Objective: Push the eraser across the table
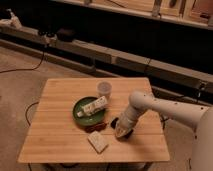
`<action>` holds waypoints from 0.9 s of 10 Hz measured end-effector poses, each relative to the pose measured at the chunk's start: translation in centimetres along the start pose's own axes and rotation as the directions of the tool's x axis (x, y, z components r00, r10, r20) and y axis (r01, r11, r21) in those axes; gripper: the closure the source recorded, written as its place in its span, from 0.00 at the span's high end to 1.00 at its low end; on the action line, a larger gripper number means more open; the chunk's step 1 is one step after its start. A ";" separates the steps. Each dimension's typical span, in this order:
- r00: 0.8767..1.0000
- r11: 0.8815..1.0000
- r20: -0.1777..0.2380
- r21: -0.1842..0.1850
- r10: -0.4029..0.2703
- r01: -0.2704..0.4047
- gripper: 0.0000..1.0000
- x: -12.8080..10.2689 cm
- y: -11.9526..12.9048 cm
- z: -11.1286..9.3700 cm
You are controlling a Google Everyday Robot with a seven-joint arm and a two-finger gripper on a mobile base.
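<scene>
The eraser (98, 126) is a flat dark reddish-brown slab lying on the light-wood slatted table (60, 100), against the front edge of the green plate (80, 116). My gripper (121, 131) hangs low over the table just right of the eraser, at the end of the white arm (165, 107) that comes in from the right. A small dark part shows between the gripper and the eraser. I cannot tell whether the gripper touches the eraser.
A white tube-like object (95, 106) lies on the green plate. A translucent cup (104, 90) stands behind the plate. A pale rectangular block (98, 142) lies near the table's front edge. Dark shelving and cables run behind the table.
</scene>
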 end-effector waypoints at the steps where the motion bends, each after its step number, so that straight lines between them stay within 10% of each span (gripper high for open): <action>1: 1.000 1.000 -0.015 0.003 0.000 0.000 0.25 0.5 -0.3 -0.4; 9: 0.996 0.996 -0.037 0.010 0.085 -0.085 0.25 4.4 0.2 -1.5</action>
